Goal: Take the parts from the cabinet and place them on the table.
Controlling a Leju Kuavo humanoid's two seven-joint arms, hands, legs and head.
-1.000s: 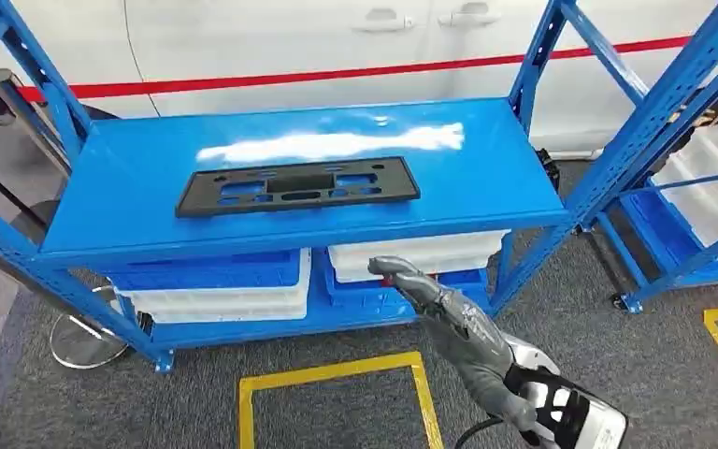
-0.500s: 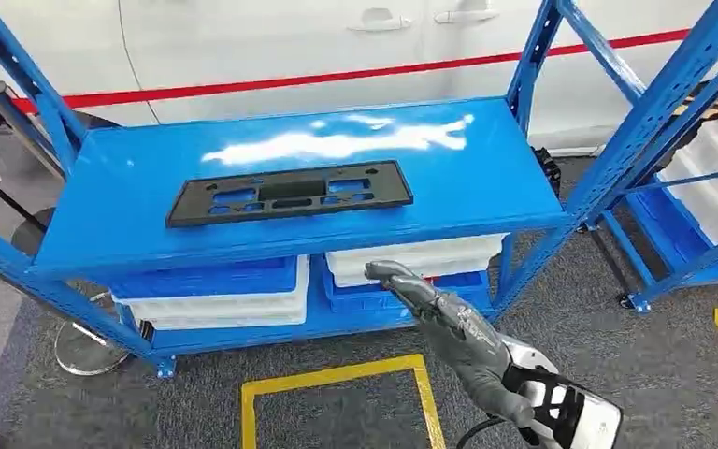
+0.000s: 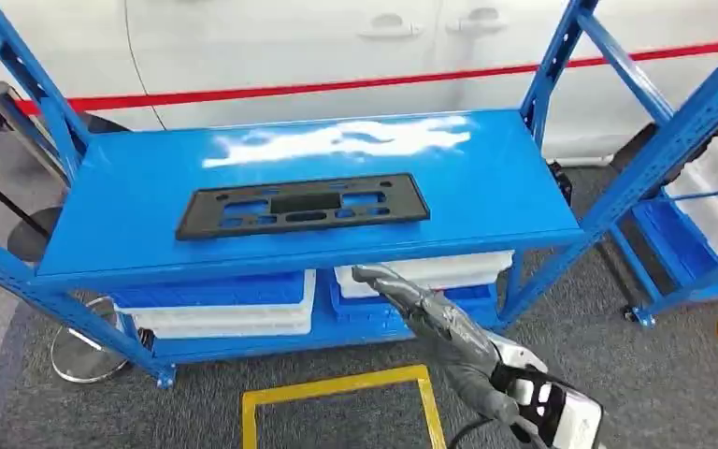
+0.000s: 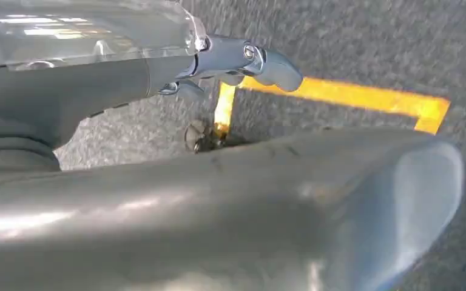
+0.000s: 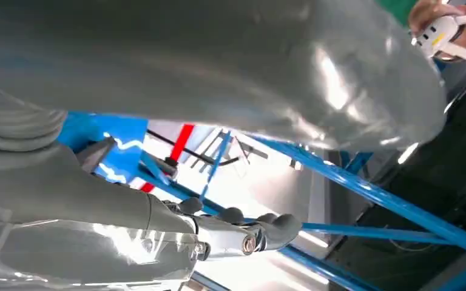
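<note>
A car workshop: blue steel racks [image 3: 561,56], stacked parts bins [image 3: 215,304], yellow floor tape [image 3: 337,388], white car [image 3: 337,37].

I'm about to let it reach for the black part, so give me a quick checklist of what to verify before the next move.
1. Black part lies flat on the blue shelf, nothing on it: ok.
2. Right robot hand holds nothing, fingers extended: ok.
3. Right robot hand at the part: not ok, it is below the shelf's front edge.
4. Left robot hand free: ok, it hangs over the floor.
5. Table for placing in sight: cannot tell.
</note>
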